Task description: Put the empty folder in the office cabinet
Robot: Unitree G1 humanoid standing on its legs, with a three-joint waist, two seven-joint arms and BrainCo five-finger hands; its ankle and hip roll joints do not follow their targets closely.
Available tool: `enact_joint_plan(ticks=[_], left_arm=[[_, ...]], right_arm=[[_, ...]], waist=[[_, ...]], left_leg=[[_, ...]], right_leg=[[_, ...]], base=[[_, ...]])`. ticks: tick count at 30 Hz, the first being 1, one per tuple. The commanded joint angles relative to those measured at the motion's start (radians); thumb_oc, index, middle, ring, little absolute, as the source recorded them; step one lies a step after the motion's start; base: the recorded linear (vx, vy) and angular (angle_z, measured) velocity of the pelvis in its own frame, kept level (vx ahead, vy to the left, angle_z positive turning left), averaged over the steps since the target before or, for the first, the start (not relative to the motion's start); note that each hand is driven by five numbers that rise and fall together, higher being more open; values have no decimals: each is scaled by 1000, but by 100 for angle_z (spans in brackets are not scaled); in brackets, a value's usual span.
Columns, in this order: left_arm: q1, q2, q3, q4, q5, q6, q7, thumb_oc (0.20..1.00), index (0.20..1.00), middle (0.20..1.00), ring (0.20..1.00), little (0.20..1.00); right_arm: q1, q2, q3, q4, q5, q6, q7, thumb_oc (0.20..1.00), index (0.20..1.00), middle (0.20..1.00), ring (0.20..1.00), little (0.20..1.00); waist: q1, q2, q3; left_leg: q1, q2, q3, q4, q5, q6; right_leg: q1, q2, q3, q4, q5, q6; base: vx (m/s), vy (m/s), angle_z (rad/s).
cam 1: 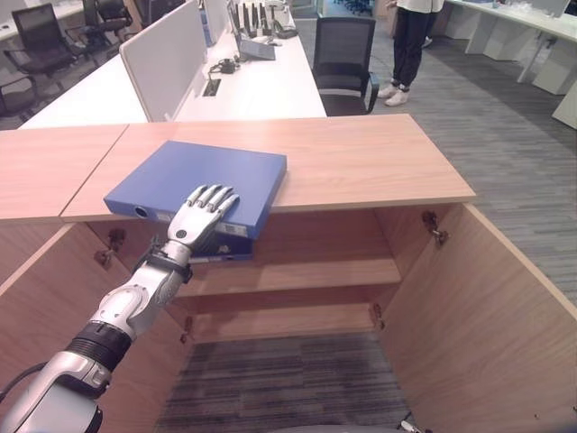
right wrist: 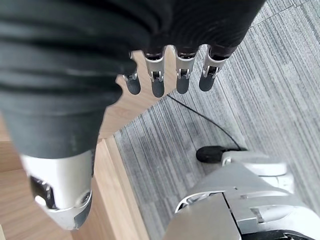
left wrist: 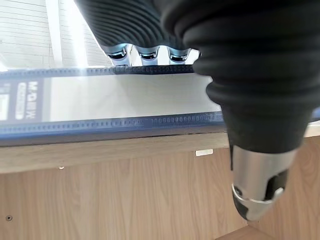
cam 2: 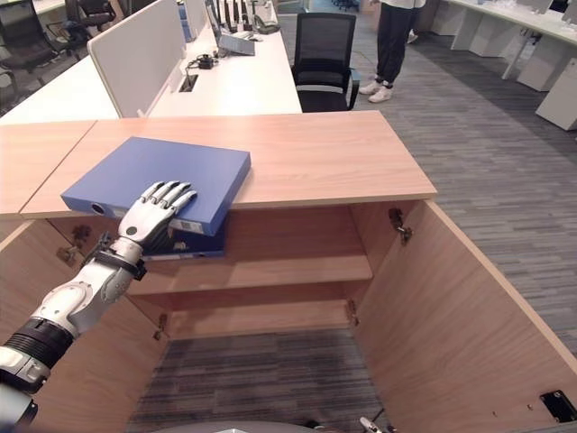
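The blue folder is seen lying flat on the cabinet top, its near corner jutting past the front edge above the open compartment. The left hand is laid over that corner, fingers straight on the cover, thumb below the edge; nothing is clamped. The long axis is angled away towards the left. The shelf lies directly beneath. The right hand is held relaxed and empty, well apart.
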Motion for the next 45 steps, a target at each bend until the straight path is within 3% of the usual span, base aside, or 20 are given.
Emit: enact_joint_plan(ticks=[1,10,12,13,29,33,39,43,45], left_arm=[[-162,36,-8,73,15,21,15,1000,1000,1000,1000,1000],[-165,29,-16,115,18,32,20,1000,1000,1000,1000,1000],[-166,28,-16,120,17,35,20,335,335,335,335,335],[-167,26,-16,121,16,35,20,200,200,200,200,200],[-155,-1,36,92,-27,43,39,200,200,200,200,200],[-150,28,75,-16,-20,37,37,200,200,200,200,200],[-72,34,269,-298,-100,-12,45,200,200,200,200,200],[-87,5,413,-462,-264,-65,58,200,200,200,200,200],[-88,-7,438,-495,-306,-73,49,200,200,200,200,200]], right_arm=[[-63,-3,-5,27,50,-13,-2,1000,1000,1000,1000,1000],[-60,-6,-7,15,58,-17,-1,1000,1000,1000,1000,1000],[-60,-6,-9,18,58,-16,-3,1000,1000,1000,1000,1000],[-59,-6,-10,20,58,-16,-2,1000,1000,1000,1000,1000],[-64,4,-17,21,86,-16,-2,1000,1000,1000,1000,1000],[-71,14,-25,28,100,-15,2,1000,1000,1000,1000,1000],[-81,34,-35,23,123,-21,15,1000,1000,1000,1000,1000],[-106,51,-9,-11,137,-25,38,1000,1000,1000,1000,1000],[-112,53,0,-21,140,-25,42,1000,1000,1000,1000,1000]], waist=[[-16,-21,19],[-21,-24,19],[-22,-25,19],[-22,-25,19],[-17,-30,17],[-6,-29,19],[20,-28,16],[42,-22,10],[43,-19,11]], left_leg=[[52,-11,-24,12,-109,-29],[51,-10,-17,12,-109,-29],[50,-11,-16,12,-109,-29],[50,-11,-16,12,-109,-29],[52,-13,-20,12,-110,-28],[49,-14,-30,12,-109,-28],[47,-15,-49,12,-107,-29],[44,-16,-63,12,-100,-29],[43,-16,-66,12,-98,-29]], right_leg=[[65,-64,72,10,-82,124],[61,-63,74,11,-80,125],[60,-64,74,11,-79,126],[60,-64,75,11,-79,126],[64,-63,74,12,-81,122],[67,-63,68,12,-83,120],[72,-66,49,12,-85,114],[79,-68,34,12,-87,110],[81,-69,31,12,-87,110]], base=[[0,0,0],[2,2,-4],[5,11,-5],[0,0,0],[0,0,0],[0,0,0],[0,0,0],[-18,-18,16],[-12,-8,3]])
